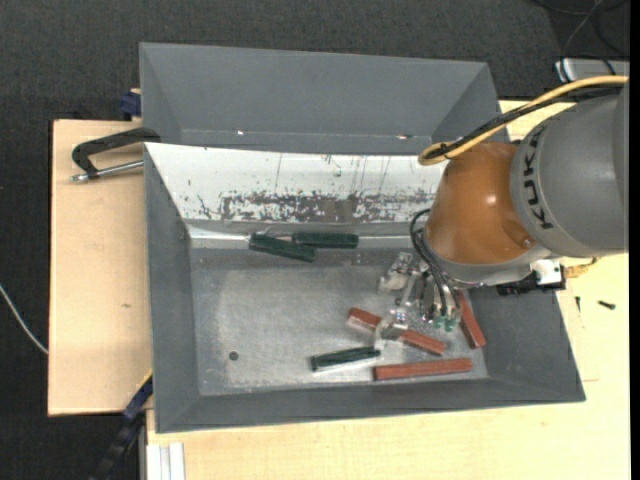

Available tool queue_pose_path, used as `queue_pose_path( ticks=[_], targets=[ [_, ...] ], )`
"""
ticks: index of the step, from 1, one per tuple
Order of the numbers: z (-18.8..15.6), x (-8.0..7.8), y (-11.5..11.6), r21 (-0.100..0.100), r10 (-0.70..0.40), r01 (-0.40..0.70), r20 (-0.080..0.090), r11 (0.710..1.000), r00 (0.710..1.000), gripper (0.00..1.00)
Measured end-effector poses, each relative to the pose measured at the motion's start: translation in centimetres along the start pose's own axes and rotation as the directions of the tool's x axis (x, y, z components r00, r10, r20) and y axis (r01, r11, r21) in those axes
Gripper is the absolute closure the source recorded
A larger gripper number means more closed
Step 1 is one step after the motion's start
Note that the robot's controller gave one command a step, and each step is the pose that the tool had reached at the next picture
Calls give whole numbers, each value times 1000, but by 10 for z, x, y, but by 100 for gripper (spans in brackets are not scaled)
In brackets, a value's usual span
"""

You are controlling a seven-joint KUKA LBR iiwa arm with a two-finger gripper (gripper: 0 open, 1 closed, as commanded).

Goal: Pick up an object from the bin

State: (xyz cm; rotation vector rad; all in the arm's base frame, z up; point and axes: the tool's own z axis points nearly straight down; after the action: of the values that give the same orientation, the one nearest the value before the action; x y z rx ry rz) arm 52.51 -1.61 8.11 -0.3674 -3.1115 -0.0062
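Camera view: claw (404, 313) sits low in the front right part of the bin (250, 308), directly over a small red-brown piece (364, 319) and a short red-brown stick (424, 343). Whether the claw is apart or together cannot be told. A long red-brown bar (422, 369) and a dark green pen (344, 360) lie nearby along the front wall.

Light comes from overhead, fairly bright and even. The back wall (300, 173) of the bin (165, 288) takes the strongest glare, a pale band with dark streaks mirrored in it. The bin's floor (260, 318) gives a dull, speckled sheen. My orange cover (480, 213) carries a soft highlight, and below it my tool (415, 318) hangs in my arm's (585, 178) shadow. The carpet (300, 8) around stays dark.
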Motion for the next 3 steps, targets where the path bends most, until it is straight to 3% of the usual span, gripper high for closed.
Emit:
queue_pose_path(
  ticks=[2, 3],
  targets=[
    [-5, 3, 0, 1, -1, 1, -9, 1000, 1000, 100],
    [-20, 2, 0, 0, 1, -1, 10, 1000, 1000, 100]
  ],
)
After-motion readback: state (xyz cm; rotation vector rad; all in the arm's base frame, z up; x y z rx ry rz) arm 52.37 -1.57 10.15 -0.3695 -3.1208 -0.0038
